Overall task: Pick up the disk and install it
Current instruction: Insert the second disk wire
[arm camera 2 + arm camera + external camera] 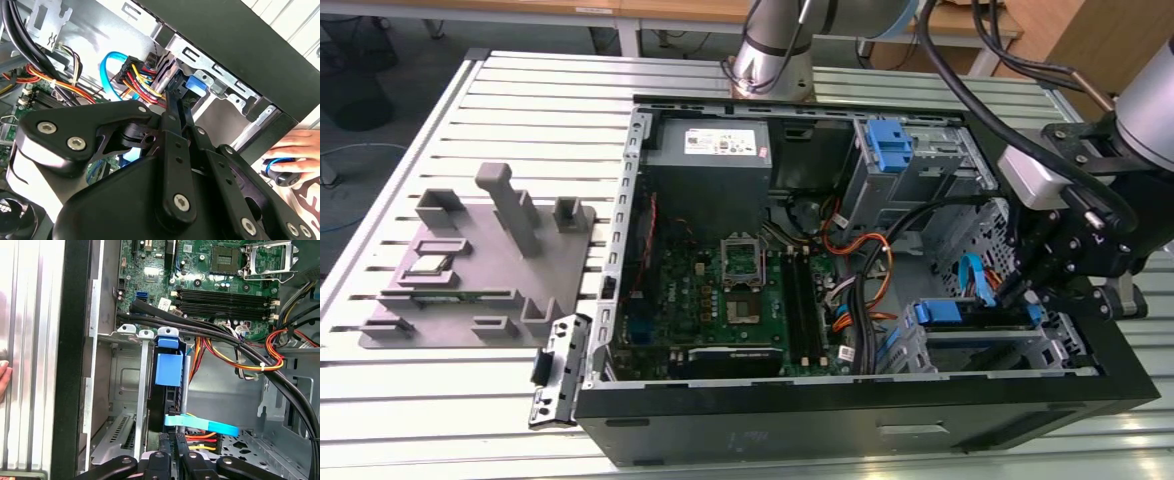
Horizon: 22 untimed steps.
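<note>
The arm (781,40) is a silver-grey tube with a polished metal band near its base and a pale blue-grey joint cap above. Thick black cables (974,90) loop from it towards the wrist (1154,110), which is light grey and rounded. A grey box-shaped block (1034,180) sits beside the wrist. The gripper (172,107) is matt black, built of flat linkage bars joined by round silver screws (181,202) with hex sockets. Its housing is broad, smooth and rounded.
</note>
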Each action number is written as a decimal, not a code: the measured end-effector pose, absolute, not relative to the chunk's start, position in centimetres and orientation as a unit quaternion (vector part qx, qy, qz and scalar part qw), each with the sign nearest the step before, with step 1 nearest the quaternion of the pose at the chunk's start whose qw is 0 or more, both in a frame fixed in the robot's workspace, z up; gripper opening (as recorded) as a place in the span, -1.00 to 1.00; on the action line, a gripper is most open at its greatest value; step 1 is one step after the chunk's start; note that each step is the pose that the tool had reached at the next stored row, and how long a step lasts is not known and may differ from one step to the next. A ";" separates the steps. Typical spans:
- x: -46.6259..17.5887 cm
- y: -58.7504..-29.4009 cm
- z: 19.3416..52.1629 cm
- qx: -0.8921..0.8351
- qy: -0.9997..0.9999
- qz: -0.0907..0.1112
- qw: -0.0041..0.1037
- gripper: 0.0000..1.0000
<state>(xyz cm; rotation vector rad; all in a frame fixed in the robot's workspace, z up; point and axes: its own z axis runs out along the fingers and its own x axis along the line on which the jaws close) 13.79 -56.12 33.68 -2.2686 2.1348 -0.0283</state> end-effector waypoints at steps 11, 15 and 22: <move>13.8 -56.3 33.7 -0.726 0.688 -0.009 0.013 -0.68; 13.8 -56.3 33.6 -0.721 0.692 -0.010 0.013 -0.68; 13.8 -56.3 33.4 -0.720 0.694 -0.010 0.013 -0.68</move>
